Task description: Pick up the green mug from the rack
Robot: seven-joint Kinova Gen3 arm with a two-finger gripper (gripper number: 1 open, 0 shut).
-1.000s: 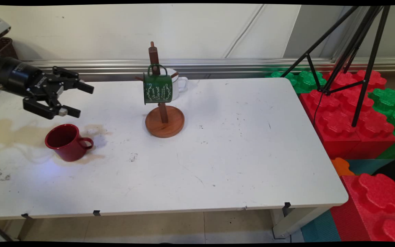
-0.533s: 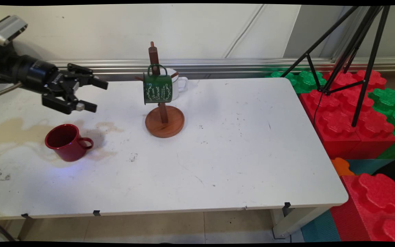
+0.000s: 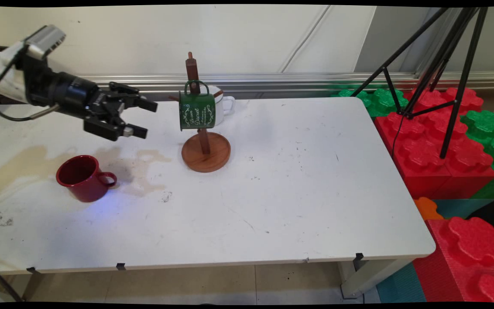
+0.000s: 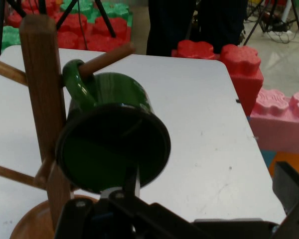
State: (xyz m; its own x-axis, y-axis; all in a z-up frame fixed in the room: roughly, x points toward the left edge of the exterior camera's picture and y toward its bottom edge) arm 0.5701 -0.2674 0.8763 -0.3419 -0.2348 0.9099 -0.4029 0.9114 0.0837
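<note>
At 9 o'clock of the green mug (image 3: 197, 111) | gripper (image 3: 142, 118) released, empty, is advancing from the red mug (image 3: 83, 177) toward the wooden rack (image 3: 205, 150) on the counter (image 3: 298, 184)

Hanging green with white lettering: mug (image 3: 197, 110). Sitting glossy red: cup (image 3: 83, 177). Standing brown: wooden rack (image 3: 205, 148). Showing white, stained tan: table (image 3: 298, 189).

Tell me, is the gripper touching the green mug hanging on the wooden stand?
Apart. In the main view the open gripper hangs left of the green mug on the wooden stand, with bare table and wall showing between fingertips and mug.
</note>
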